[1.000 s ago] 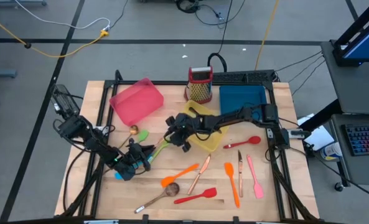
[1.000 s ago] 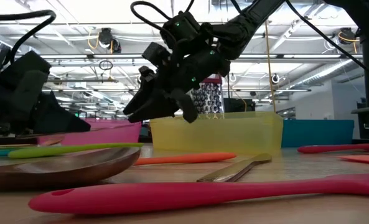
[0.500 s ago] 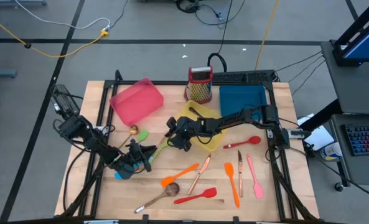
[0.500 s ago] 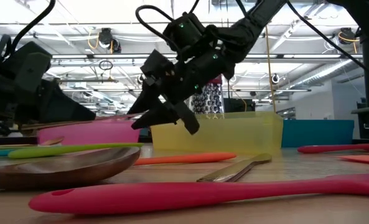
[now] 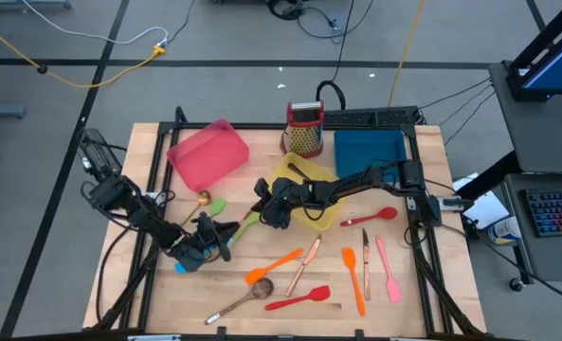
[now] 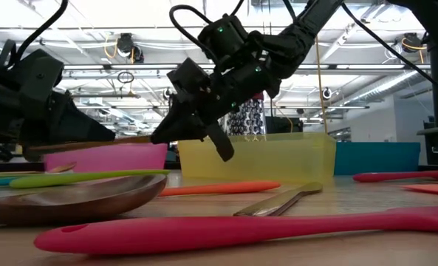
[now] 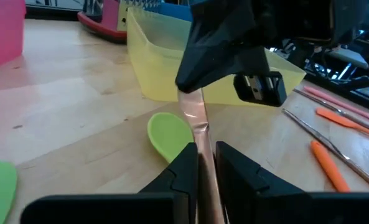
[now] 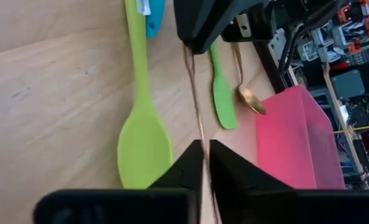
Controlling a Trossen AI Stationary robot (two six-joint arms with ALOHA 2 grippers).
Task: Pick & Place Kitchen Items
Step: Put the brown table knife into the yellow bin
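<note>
A slim copper-coloured utensil (image 7: 193,112) hangs above the table between my two grippers. My left gripper (image 7: 203,152) is shut on one end and my right gripper (image 8: 204,149) on the other. In the high view they meet left of the table's centre, left gripper (image 5: 209,237), right gripper (image 5: 264,210). Below them a green spoon (image 8: 140,143) lies flat on the wood. Which utensil the copper piece is, I cannot tell. My left gripper pinches the copper utensil's end (image 7: 204,140) toward the table's left between its two fingers. The fingers lie along the piece, which runs on toward the right gripper, clear of the table. My right gripper pinches the opposite end (image 8: 201,134) between its two fingers, slanting down from the table's right and also lying along it. In the low view the piece (image 6: 130,139) hangs nearly level between both holds.
A pink tray (image 5: 208,152), yellow tray (image 5: 309,194), blue tray (image 5: 369,152) and a grater (image 5: 305,128) stand along the far side. A green spatula (image 8: 221,93) and a gold spoon (image 8: 249,96) lie near the pink tray. Several orange, red, pink and copper utensils (image 5: 356,270) lie near-right.
My right gripper has shut on the free end of the copper utensil. The left gripper has kept its hold and the piece stays lifted.
</note>
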